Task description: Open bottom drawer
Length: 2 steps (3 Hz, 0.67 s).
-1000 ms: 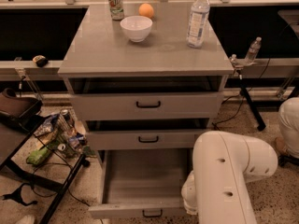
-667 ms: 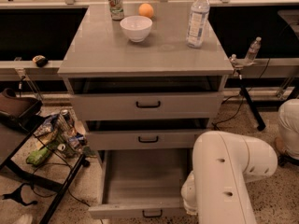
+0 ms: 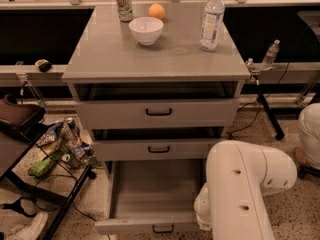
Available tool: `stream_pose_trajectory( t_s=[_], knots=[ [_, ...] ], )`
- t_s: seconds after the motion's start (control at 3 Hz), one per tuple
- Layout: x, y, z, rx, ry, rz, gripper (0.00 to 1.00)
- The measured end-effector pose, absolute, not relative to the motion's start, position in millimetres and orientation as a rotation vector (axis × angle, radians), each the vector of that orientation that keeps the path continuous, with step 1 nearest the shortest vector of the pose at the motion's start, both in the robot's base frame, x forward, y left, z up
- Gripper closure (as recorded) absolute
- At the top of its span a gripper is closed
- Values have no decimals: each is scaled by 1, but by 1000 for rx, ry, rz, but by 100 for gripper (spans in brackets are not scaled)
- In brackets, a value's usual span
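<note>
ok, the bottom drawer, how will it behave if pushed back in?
The bottom drawer looks empty and stands pulled far out, so it is probably light and slides easily. Its grey panels look rigid and unlikely to flex. The gripper is partly hidden behind the white arm.

Nothing written can be read here. The can (image 3: 124, 4) at the upper left of the cabinet top (image 3: 150, 59) has a green and white printed label, but its lettering cannot be made out. The water bottle (image 3: 212, 20) at the upper right has a pale label with bluish print, also illegible. The gripper is partly out of sight behind the white arm (image 3: 245, 189) at the lower right.
</note>
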<state>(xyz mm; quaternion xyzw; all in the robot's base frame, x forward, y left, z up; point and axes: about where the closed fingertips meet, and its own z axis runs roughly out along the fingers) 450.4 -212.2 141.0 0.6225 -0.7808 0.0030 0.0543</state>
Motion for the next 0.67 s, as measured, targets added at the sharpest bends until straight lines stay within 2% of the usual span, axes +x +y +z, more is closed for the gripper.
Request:
stream_pose_trajectory(
  t_s=[0.33, 0.67],
  knots=[
    [450, -212, 141, 1891, -2371, 9, 34],
    [450, -212, 141, 1891, -2371, 9, 3]
  ],
)
